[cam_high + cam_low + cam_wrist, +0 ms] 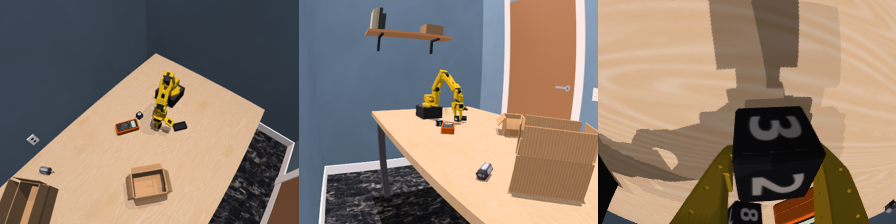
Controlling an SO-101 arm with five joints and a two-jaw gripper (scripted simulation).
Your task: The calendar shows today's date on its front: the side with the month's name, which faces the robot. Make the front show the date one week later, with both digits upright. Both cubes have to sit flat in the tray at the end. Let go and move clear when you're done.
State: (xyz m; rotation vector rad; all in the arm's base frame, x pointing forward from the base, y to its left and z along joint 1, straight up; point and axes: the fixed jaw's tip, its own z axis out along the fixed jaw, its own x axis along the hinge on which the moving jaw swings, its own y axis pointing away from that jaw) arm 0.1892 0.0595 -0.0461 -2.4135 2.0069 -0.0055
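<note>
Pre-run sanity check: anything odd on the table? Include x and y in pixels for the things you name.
Yes: one digit cube (139, 115) (439, 123) (746, 212) sits loose on the tabletop (98, 155) (444, 150) beside the multimeter (127, 126) (447, 128) (795, 205), not in the tray. Nothing looks spilled or visibly damaged.

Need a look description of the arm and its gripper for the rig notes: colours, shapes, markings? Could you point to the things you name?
The yellow jointed arm (163, 96) (442, 78) has angular links, black blocks at its joints and a perforated panel, on a black box-shaped base (172, 105) (424, 113). The yellow two-fingered gripper (458, 119) (777, 170) has tapering fingers dotted with small marks. I can't make out any lettering.
</note>
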